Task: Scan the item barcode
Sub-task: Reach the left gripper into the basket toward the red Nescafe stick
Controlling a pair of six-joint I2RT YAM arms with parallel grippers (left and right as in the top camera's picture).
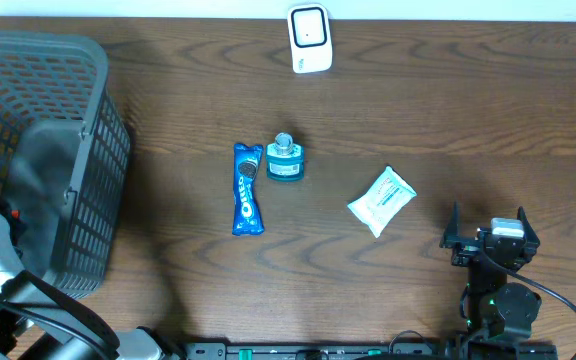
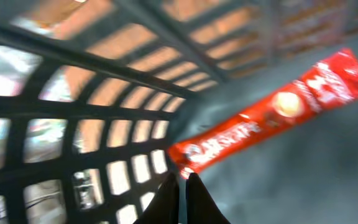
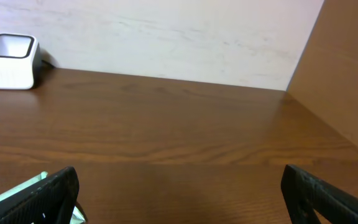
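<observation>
A: At the left, we are looking at the mesh basket (image 1: 88,120), with our left arm sitting inside it.
B: In there, our left gripper (image 2: 182,182) is pressing its jaws together at the near end of the red packet (image 2: 272,115). The view is blurring, so we cannot tell whether it is pinching the wrapper.
A: Mid-table, the Oreo pack (image 1: 248,190), blue jar (image 1: 286,160) and white pouch (image 1: 381,200) are lying. The scanner (image 1: 310,40) is standing at the far edge.
B: At the right, our right gripper (image 1: 489,216) is hovering spread wide, holding nothing.

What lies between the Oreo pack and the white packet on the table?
Overhead view: a small blue jar stands beside the Oreo pack's upper end; from there to the white packet, bare wood.
</observation>
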